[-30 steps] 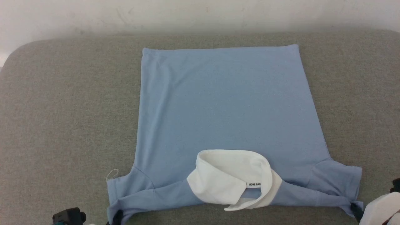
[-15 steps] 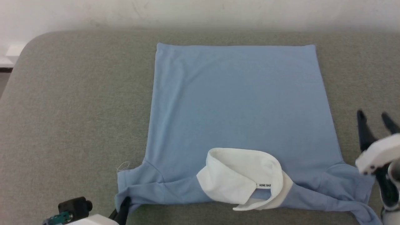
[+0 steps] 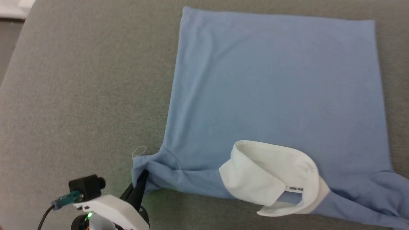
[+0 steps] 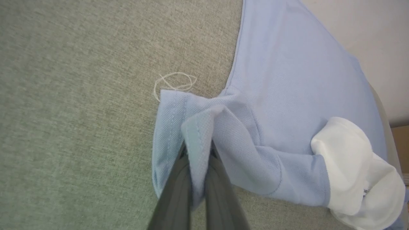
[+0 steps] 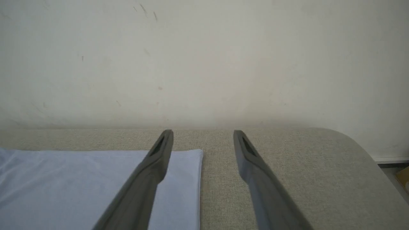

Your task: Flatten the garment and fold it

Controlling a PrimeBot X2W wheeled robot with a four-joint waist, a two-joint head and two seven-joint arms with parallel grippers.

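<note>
We see the garment (image 3: 274,86) spread on the grey surface (image 3: 80,95), white collar (image 3: 271,175) nearest us, our left gripper (image 4: 196,151) clamped on its near left sleeve, our right gripper (image 5: 203,135) with fingers apart by the far right corner

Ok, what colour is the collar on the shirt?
White; the collar stands out against the light blue garment, clearest in the head view.

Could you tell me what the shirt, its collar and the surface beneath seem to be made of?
Shirt: soft matte knit, probably cotton; fine piqué grain shows.
Collar: white, smoother knit, likely.
Surface: grey woven upholstery, coarse flecked weave.
</note>
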